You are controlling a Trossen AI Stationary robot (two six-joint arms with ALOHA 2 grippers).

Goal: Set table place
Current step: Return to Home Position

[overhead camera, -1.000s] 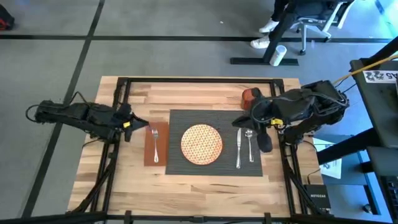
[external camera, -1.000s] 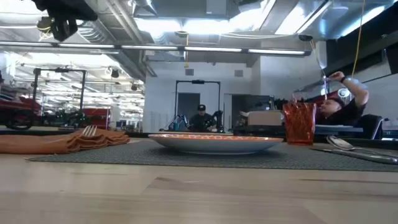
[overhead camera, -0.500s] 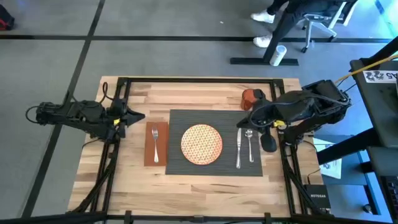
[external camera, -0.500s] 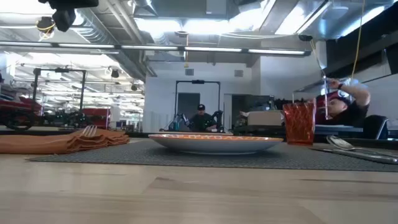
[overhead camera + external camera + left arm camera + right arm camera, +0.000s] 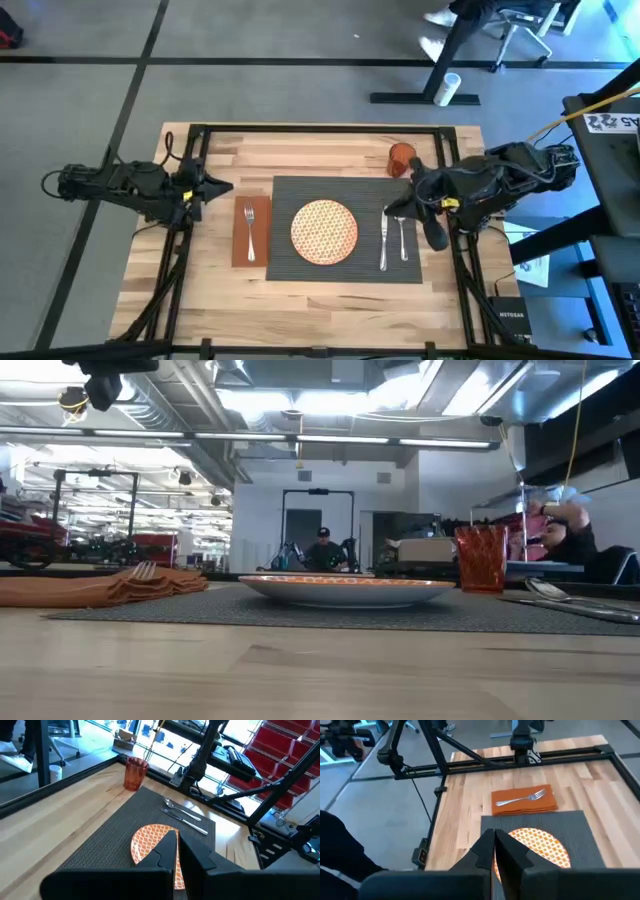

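The place looks fully set. On the table [image 5: 300, 150] the placemat [image 5: 285, 265] lies in the middle with the plate [image 5: 324, 231] at its centre. The napkin [image 5: 260, 248] is just left of the mat with the fork [image 5: 249, 228] on it. The knife [image 5: 383, 240] and spoon [image 5: 402, 236] lie right of the plate, and the cup [image 5: 401, 157] stands at the mat's far right corner.

The step in hand is probably the return to rest. The left gripper [image 5: 215, 187] sits at the left edge, clear of the napkin. The right gripper [image 5: 397, 201] hangs above the mat's right side, near the spoon and cup. The next move likely needs that arm to lift and draw right without brushing the cup.

Only the wrist views show the jaws: the left gripper [image 5: 178, 847] and right gripper [image 5: 495, 845] are both nearly closed, holding nothing. The low view adds that the cup [image 5: 482, 558] stands upright, the plate [image 5: 345, 588] lies flat, and nothing dark reaches down to the setting.
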